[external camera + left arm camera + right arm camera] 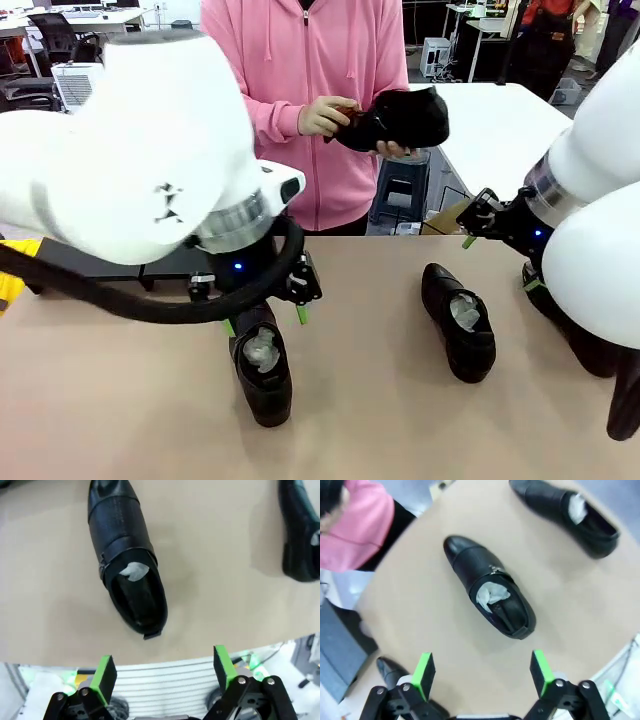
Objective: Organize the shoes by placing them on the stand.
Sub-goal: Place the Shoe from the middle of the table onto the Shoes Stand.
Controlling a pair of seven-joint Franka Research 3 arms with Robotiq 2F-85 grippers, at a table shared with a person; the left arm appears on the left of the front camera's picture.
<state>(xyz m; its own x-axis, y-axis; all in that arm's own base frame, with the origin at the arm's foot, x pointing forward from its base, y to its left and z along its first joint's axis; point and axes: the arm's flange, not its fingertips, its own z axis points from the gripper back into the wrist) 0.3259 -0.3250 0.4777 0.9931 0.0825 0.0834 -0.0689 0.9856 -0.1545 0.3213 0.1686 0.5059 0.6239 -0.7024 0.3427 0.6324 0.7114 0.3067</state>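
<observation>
A glossy black shoe (262, 372) with white paper inside lies on the tan table, toe away from me. My left gripper (265, 320) hangs open just above its heel end; in the left wrist view the same shoe (127, 570) lies ahead of the open left gripper (164, 672). A second stuffed shoe (458, 320) lies mid-table and shows below my open right gripper (481, 672) as the central shoe (490, 592). That right gripper (497, 250) hovers at the right. A third shoe (585, 340) lies under the right arm. The person holds another shoe (400, 118). The black stand (90, 262) sits behind my left arm.
The person in a pink hoodie (300, 70) stands at the far edge, both hands at the held shoe. My bulky left arm (120, 150) hides much of the table's left half. Bare tabletop (370, 400) lies between the two near shoes.
</observation>
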